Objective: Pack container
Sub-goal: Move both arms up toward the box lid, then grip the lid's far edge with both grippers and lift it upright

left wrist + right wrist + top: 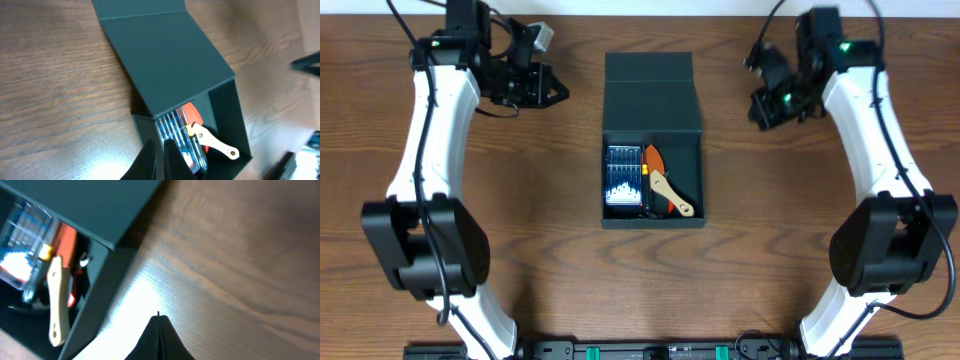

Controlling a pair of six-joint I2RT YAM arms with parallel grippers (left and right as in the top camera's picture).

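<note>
The dark teal container (701,180) is sitting mid-tabletop (570,270), its flap lid (650,90) open toward the far side. A blue case (623,180), an orange tool (654,160) and a wooden-handled piece (670,193) are lying inside. The left fingers (146,162) are hovering clenched and empty at its far left. The right fingers (152,342) are hanging pinched together, holding nothing, at its far right. Both are well apart from the box.
</note>
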